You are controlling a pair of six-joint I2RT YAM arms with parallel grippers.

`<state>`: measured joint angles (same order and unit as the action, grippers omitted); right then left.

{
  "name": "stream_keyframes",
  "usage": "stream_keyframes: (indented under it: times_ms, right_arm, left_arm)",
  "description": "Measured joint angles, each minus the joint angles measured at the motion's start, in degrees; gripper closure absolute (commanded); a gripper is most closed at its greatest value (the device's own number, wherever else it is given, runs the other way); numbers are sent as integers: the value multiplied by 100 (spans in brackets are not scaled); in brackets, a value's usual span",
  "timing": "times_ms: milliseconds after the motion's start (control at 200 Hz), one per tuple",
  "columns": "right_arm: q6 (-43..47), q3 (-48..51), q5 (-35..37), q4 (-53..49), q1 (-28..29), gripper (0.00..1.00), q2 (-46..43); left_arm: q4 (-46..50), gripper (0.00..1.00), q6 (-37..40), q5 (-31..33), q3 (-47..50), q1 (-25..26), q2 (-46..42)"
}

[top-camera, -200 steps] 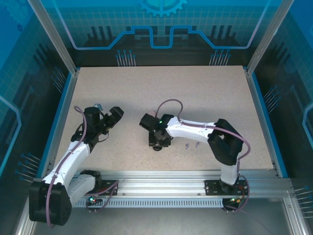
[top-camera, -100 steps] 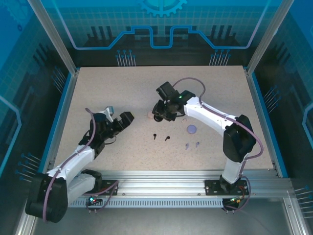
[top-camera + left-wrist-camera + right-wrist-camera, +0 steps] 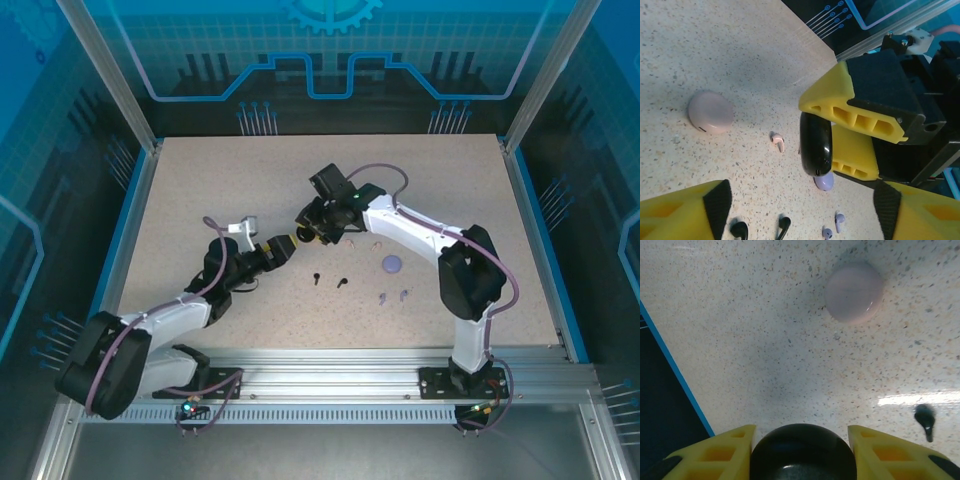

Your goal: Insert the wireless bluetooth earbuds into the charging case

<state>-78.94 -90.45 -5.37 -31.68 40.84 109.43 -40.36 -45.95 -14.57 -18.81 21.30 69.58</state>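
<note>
My right gripper (image 3: 306,232) (image 3: 802,452) is shut on the round black charging case (image 3: 815,145) (image 3: 802,455), which it holds on edge above the table. My left gripper (image 3: 283,247) (image 3: 800,207) is open and faces it from the left, close by. On the table lie two black earbuds (image 3: 316,279) (image 3: 784,225), two lilac earbuds (image 3: 383,297) (image 3: 839,219) and two pale pink earbuds (image 3: 778,142). One black earbud (image 3: 925,420) appears in the right wrist view.
A closed pale pink case (image 3: 710,111) (image 3: 854,291) rests on the speckled table. A lilac case (image 3: 392,264) (image 3: 823,181) lies right of centre. Blue rails (image 3: 527,215) border the table, and both arms meet near its middle.
The right gripper carried the black case from the front up to mid-table, then slightly left. The left gripper swung right until it faces the case closely.
</note>
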Motion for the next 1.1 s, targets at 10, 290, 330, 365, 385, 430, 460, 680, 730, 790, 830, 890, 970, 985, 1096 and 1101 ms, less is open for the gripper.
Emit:
stream_keyframes:
  times_ms: [10, 290, 330, 365, 385, 430, 460, 680, 730, 790, 830, 890, 970, 985, 1096, 1101]
  right_arm:
    - [-22, 0, -2, 7, 4, 57, 0]
    - [-372, -107, -28, 155, 138, 57, 11]
    - [-391, -107, -28, 179, 149, 57, 11]
    - [-409, -107, -28, 190, 155, 57, 11]
    - [-417, -107, -28, 190, 157, 57, 11]
    - [-431, -107, -28, 195, 166, 57, 11]
    - [-448, -107, -28, 199, 166, 57, 11]
    - [-492, -107, -28, 240, 166, 57, 11]
    - [-494, -107, -31, 245, 168, 57, 11]
    - [-509, -107, -28, 264, 177, 57, 11]
    - [-509, -107, -28, 264, 192, 57, 11]
    - [-511, -107, -33, 269, 208, 57, 11]
    - [-509, -107, -33, 267, 225, 57, 13]
    - [-511, -107, -35, 269, 227, 57, 11]
    - [-511, -107, -57, 278, 229, 57, 15]
    - [-511, -107, -57, 278, 229, 57, 15]
  left_arm:
    - [-24, 29, 0, 0, 0, 9, 24]
    - [-505, 40, -2, 127, -15, 133, 319]
    - [-540, 41, -2, 146, -22, 138, 343]
    - [-555, 43, -2, 168, -33, 138, 361]
    - [-566, 43, -2, 175, -33, 138, 367]
    - [-603, 45, -2, 199, -44, 138, 391]
    - [-625, 45, -2, 216, -52, 138, 409]
    - [-719, 50, -2, 280, -186, 140, 597]
    - [-772, 51, -4, 286, -212, 144, 651]
    - [-811, 54, -7, 299, -234, 157, 704]
    - [-839, 55, -7, 319, -245, 166, 743]
    - [-852, 58, -7, 323, -251, 175, 776]
    - [-872, 62, -7, 337, -258, 181, 809]
    - [-879, 63, -7, 337, -260, 184, 813]
    - [-907, 69, -9, 356, -269, 192, 815]
    - [-907, 69, -11, 363, -271, 192, 815]
